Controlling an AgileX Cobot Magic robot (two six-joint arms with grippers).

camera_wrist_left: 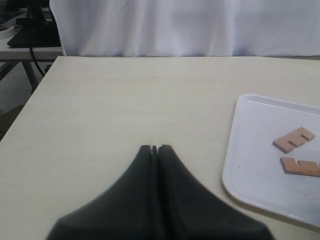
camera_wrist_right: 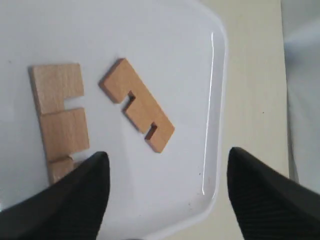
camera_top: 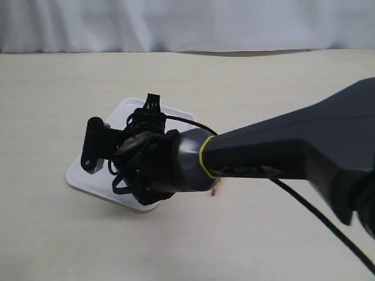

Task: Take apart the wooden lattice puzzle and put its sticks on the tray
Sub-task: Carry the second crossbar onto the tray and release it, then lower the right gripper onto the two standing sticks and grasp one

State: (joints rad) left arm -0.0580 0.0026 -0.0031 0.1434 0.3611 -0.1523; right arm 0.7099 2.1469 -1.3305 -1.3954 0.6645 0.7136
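Observation:
The white tray (camera_top: pixel 125 109) lies left of the table's middle. My right gripper (camera_top: pixel 101 144) reaches across and hovers over it. In the right wrist view this gripper (camera_wrist_right: pixel 167 172) is open with nothing between its fingers, above the tray (camera_wrist_right: pixel 170 40). Two notched sticks lie flat there, one slanted (camera_wrist_right: pixel 137 105) and one (camera_wrist_right: pixel 60 120) beside it. The left wrist view shows the same two sticks (camera_wrist_left: pixel 294 139) (camera_wrist_left: pixel 300 167) on the tray (camera_wrist_left: pixel 250 150), with my left gripper (camera_wrist_left: pixel 154 148) shut and empty over bare table. A small wooden bit (camera_top: pixel 215 190) peeks from under the right arm; the lattice puzzle is otherwise hidden.
The right arm (camera_top: pixel 293 146) stretches from the right edge across the table and covers much of the tray. Its black cable (camera_top: pixel 316 216) trails toward the front right. A white curtain (camera_top: pixel 187 23) hangs behind the pale wooden table (camera_top: pixel 263 76).

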